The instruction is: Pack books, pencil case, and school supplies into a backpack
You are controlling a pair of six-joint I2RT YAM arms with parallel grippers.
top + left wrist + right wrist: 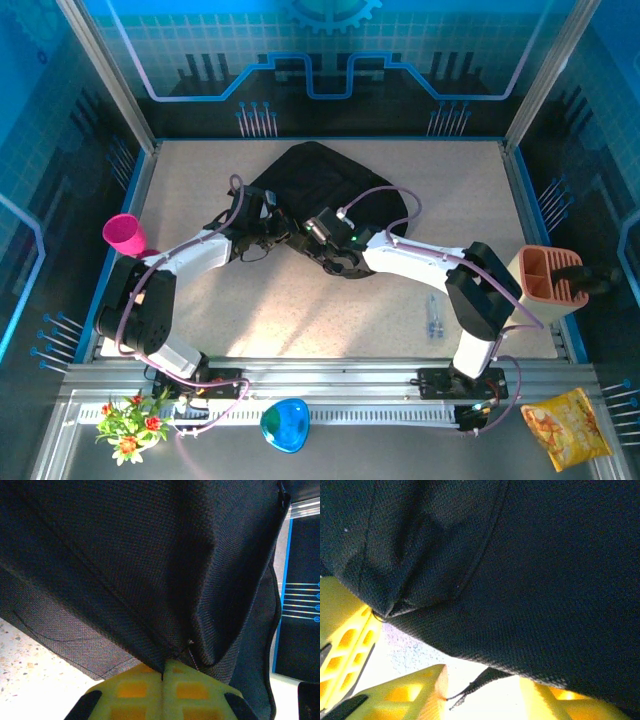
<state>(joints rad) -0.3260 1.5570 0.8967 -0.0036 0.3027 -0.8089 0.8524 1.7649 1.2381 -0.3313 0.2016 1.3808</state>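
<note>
Speckled bench (330, 310) inside a blue-lit enclosure: the black backpack (320, 180) lies crumpled at the tips of both arms. Left hand (162, 677) is clamped tight, a fold of backpack fabric pinched between its fingers (135, 692). Right hand (485, 695) sits just beneath the backpack's edge, yellow fingertips (415, 695) apart, fabric draped above them.

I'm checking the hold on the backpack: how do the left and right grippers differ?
The left gripper is shut; the right gripper has its jaws apart. The left gripper pinches a fold of the backpack; the right gripper clamps nothing, fabric only hanging over its gap. Both sit at the backpack's near edge.
</note>
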